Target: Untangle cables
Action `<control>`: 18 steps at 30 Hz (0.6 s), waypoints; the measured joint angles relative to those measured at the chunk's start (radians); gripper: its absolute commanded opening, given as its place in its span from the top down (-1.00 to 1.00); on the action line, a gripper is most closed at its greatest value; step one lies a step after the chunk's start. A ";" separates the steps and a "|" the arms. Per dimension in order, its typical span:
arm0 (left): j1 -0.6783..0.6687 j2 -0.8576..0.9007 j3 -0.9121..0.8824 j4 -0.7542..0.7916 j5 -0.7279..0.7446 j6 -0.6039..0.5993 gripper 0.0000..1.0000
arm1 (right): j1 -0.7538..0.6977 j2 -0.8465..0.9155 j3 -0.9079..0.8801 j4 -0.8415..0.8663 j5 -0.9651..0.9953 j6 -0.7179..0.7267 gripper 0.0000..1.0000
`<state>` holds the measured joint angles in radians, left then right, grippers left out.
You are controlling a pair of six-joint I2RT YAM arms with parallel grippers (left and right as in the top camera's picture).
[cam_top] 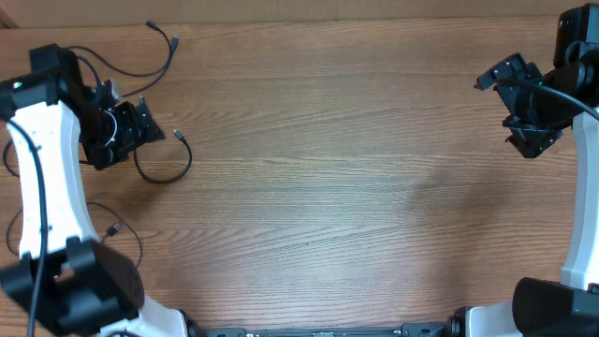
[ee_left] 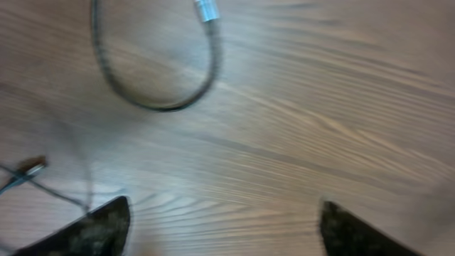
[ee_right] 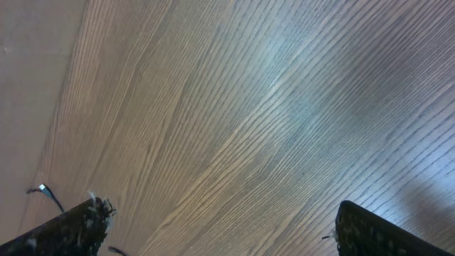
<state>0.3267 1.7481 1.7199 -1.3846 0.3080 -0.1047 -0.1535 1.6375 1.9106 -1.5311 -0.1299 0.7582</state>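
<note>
Warm brown worktop (cam_top: 328, 197) all the way across: wood-grain finish, fine straight lines, matte, with a soft pale sheen showing in the right wrist view. A lighter strip runs along the far edge.

Over to the left side, where all the cables (cam_top: 159, 112) lie. The looped cable (cam_top: 167, 177) is a slim black cord curled into an open U just beside the left claw (cam_top: 148, 126). Close up it looks finely braided and ends in a small silvery plug (ee_left: 206, 10). The upper cable (cam_top: 161, 58) snakes toward the far left corner, thin and smooth, with tiny connectors at its tips. A third cable (cam_top: 114, 229) sits near the left arm's base, partly hidden under the white arm.

The left claw stands wide, its dark, rough-edged fingertips (ee_left: 99, 227) well apart with only bare wood between them. It holds nothing. The right claw (cam_top: 513, 108) hangs at the far right, well apart from every cord, spread wide and empty.
</note>
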 measured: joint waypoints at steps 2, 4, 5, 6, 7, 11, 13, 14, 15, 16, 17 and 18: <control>0.000 -0.087 0.001 -0.012 0.053 0.032 -0.86 | 0.000 0.000 0.000 0.000 0.000 0.000 -1.00; 0.000 -0.161 0.002 -0.015 0.071 0.043 -0.95 | 0.000 0.000 0.000 0.001 0.000 0.000 -1.00; 0.000 -0.224 0.002 -0.016 0.079 0.053 -0.96 | 0.000 0.000 0.000 0.000 0.000 0.000 -1.00; 0.000 -0.275 0.003 -0.015 0.084 0.056 -0.98 | 0.000 0.000 0.000 0.001 0.000 0.000 -1.00; 0.000 -0.333 0.004 -0.016 0.087 0.060 -1.00 | 0.000 0.000 0.000 0.001 0.000 0.000 -1.00; 0.000 -0.538 0.015 -0.048 0.102 0.064 -0.99 | 0.000 0.000 0.000 0.000 0.000 0.000 -1.00; 0.000 -0.606 0.017 -0.061 0.105 0.064 -0.99 | 0.000 0.000 0.000 0.002 0.000 0.000 -1.00; 0.000 -0.636 0.017 -0.067 0.106 0.064 -0.99 | 0.000 0.000 0.000 0.007 0.000 0.000 -1.00; 0.000 -0.660 0.017 -0.070 0.108 0.064 -0.99 | 0.000 0.000 0.000 0.019 0.000 0.000 -1.00; 0.000 -0.692 0.018 -0.074 0.108 0.064 -1.00 | 0.000 0.000 0.000 0.026 0.000 0.000 -1.00; 0.000 -0.712 0.018 -0.077 0.108 0.064 -0.99 | 0.000 0.000 0.000 0.033 0.000 0.000 -1.00; 0.000 -0.729 0.018 -0.079 0.109 0.064 -0.99 | 0.000 0.000 0.000 0.043 -0.001 0.000 -1.00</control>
<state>0.3267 1.0195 1.7374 -1.4631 0.4168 -0.0410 -0.1535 1.6375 1.9106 -1.4883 -0.1310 0.7586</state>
